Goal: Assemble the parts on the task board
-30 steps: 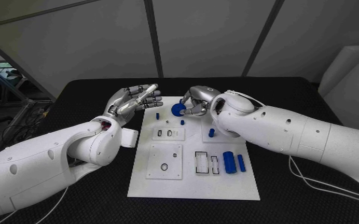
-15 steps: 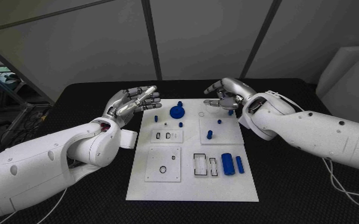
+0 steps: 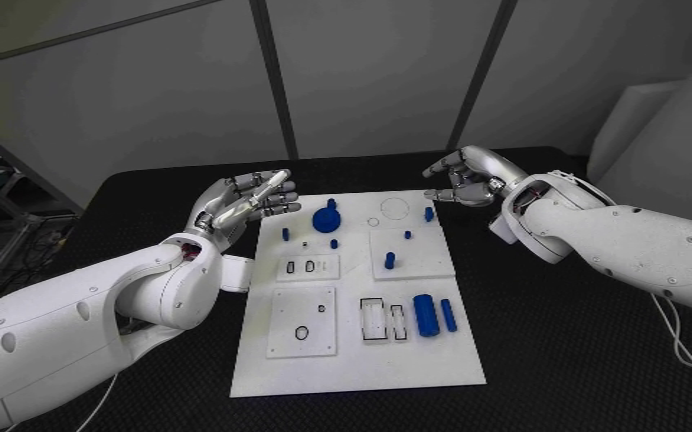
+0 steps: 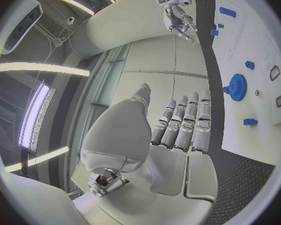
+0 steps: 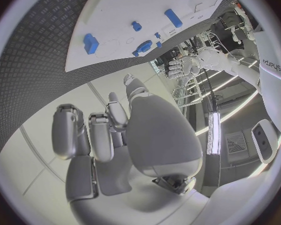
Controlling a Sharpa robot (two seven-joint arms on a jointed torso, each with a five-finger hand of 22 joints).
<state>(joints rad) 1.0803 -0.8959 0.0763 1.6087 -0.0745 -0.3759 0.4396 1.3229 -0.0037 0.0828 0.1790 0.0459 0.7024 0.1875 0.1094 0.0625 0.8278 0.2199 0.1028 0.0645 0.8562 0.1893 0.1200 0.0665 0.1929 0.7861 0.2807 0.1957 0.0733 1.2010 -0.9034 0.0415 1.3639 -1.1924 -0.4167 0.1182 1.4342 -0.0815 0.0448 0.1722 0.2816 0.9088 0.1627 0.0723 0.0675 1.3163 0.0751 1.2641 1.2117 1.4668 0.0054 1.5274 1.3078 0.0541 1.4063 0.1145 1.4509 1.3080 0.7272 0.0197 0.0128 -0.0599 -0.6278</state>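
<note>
With both hands empty, left hand [image 3: 248,200] fingers straight together, right hand [image 3: 464,178] loosely curled, reach squarely for the blue gear [image 3: 327,219].

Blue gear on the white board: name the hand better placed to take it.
Probably left: the left hand, fingers together and empty, hovers beside the round blue gear; the right hand sits past the white task board, farther off.

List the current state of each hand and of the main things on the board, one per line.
left hand: open, fingers together, holding nothing, above the board's left edge
right hand: open, holding nothing, beyond the board's far right corner
blue gear: on the task board, free of both hands
blue cylinder: lying on the board
</note>
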